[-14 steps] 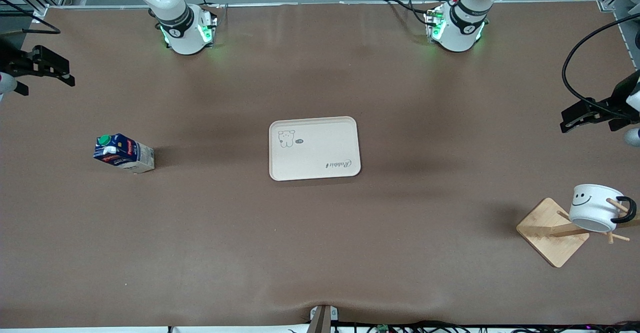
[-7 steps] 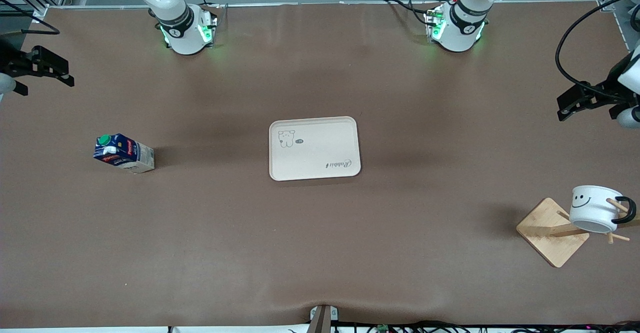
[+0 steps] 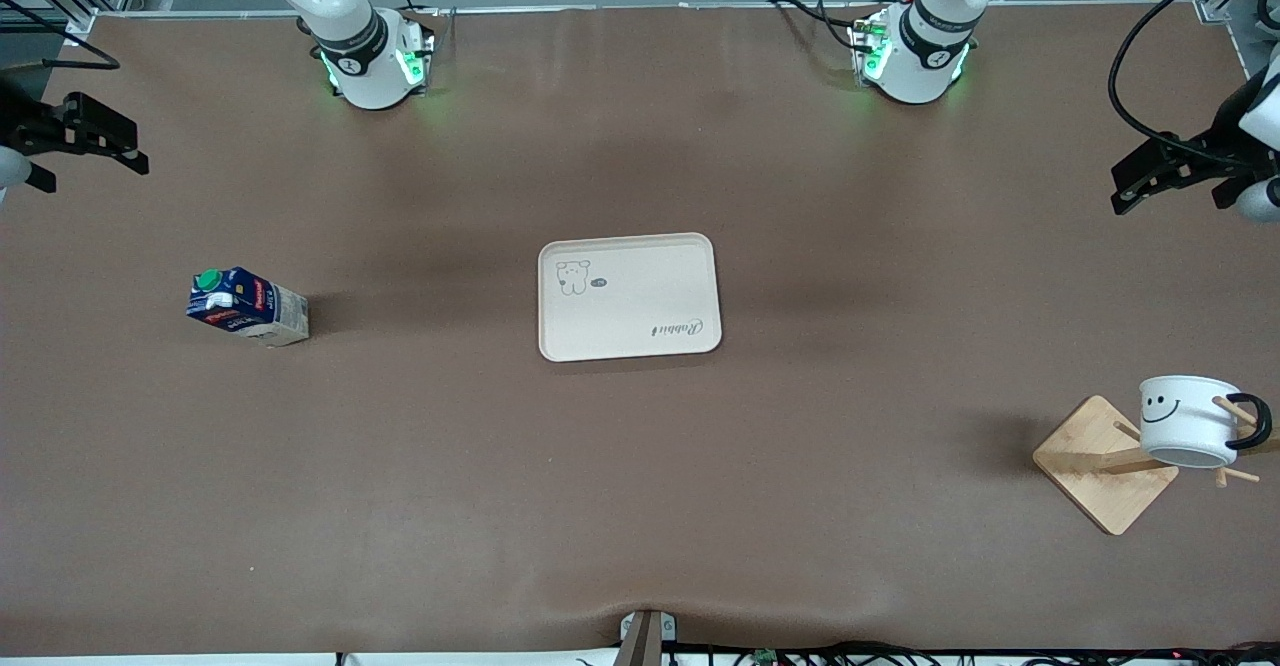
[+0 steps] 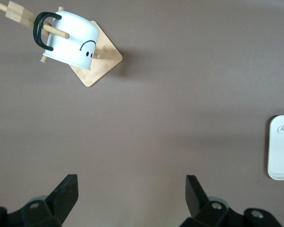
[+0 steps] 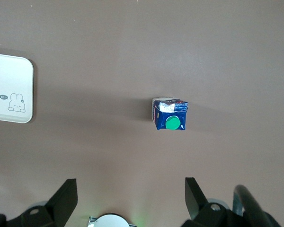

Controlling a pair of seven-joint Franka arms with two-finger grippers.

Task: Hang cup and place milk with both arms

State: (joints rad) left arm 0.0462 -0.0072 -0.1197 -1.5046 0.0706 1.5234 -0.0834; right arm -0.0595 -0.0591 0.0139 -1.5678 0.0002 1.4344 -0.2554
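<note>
Cup (image 3: 1188, 419) is hanging on the wooden rack (image 3: 1105, 463); milk (image 3: 246, 306) is standing on the surface (image 3: 640, 506)
Left claw (image 4: 131, 189) and right claw (image 5: 131, 191) are hovering spread, holding nothing

white smiley cup (image 3: 1187, 419), blue green-capped milk (image 3: 246, 306)

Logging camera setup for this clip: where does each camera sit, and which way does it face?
Front view: high across the brown table, facing both arm bases; left hand and right hand at its edges.
Left wrist view: looks down past open left hand at white smiley-face mug hung on wooden peg stand.
Right wrist view: looks down past open right hand at dark blue milk carton.
Shared: the cream rectangular tray.
</note>
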